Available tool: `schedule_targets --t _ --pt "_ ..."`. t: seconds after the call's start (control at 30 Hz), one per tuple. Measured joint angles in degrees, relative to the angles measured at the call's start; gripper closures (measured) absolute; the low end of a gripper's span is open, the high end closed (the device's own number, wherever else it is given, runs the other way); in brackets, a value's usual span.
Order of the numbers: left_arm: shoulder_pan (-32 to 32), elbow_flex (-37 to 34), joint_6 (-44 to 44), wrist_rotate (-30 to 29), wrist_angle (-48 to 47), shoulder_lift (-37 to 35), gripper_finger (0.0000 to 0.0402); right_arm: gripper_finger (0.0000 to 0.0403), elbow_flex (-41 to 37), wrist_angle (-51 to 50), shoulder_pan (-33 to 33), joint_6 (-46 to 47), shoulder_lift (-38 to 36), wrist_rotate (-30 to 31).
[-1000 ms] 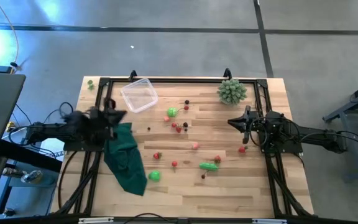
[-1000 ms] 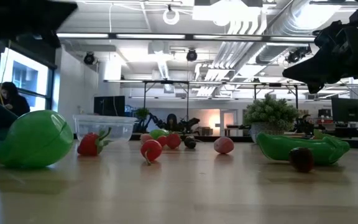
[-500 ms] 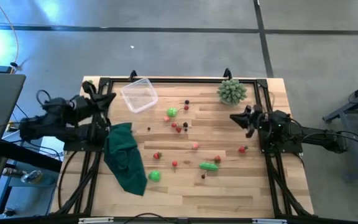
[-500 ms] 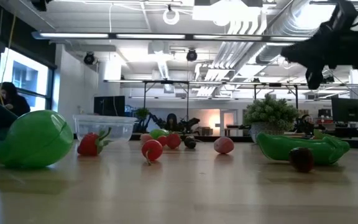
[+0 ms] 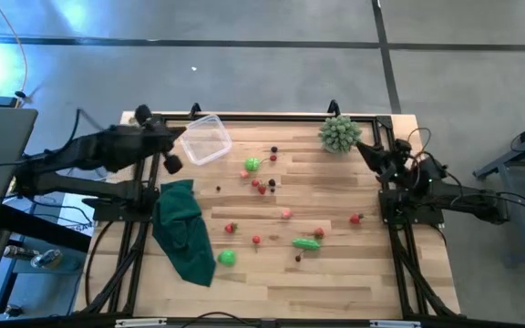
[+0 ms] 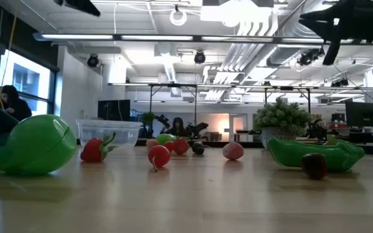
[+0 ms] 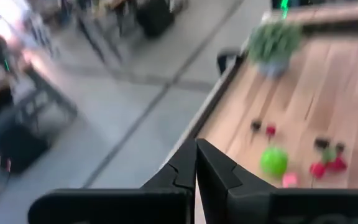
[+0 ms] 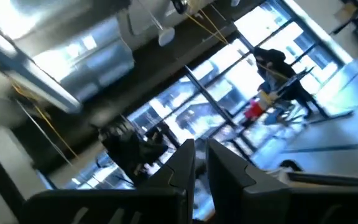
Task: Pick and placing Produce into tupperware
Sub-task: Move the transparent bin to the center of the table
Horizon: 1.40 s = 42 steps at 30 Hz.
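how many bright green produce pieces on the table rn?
3. A round one right of the tupperware, an elongated one toward the front right, and a round one by the dark green cloth. The cloth could hide others.

Left gripper [image 5: 179, 137] raised well above the tupperware's walls, which don't block the way inward. Green cloth [image 5: 183, 230] lies near, toward the front edge. Right gripper [image 5: 361, 148] raised well above the spiky plant [image 5: 339, 134], which doesn't crowd it. Inward of it, bare wood, then scattered produce [image 5: 261, 185] mid-table.
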Motion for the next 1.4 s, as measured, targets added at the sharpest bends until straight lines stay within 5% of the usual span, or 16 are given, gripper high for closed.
schedule_targets --t 0.27,0.4,0.8,1.4 --pt "25.9 4.2 5.8 31.0 -2.6 16.4 0.0399 0.0370 13.3 -24.1 0.0 -4.5 2.5 2.8" --pt "34.5 4.8 8.9 39.6 -2.5 25.9 0.0399 0.0370 17.3 -29.1 0.0 -5.0 3.4 2.2" --pt "37.4 4.8 11.7 40.9 -0.9 47.9 0.0399 0.0370 19.0 -39.2 0.0 -0.5 4.0 0.8" --pt "24.1 4.8 8.1 39.4 8.5 56.8 0.0399 0.0370 19.0 -43.3 0.0 -1.2 4.0 0.8"
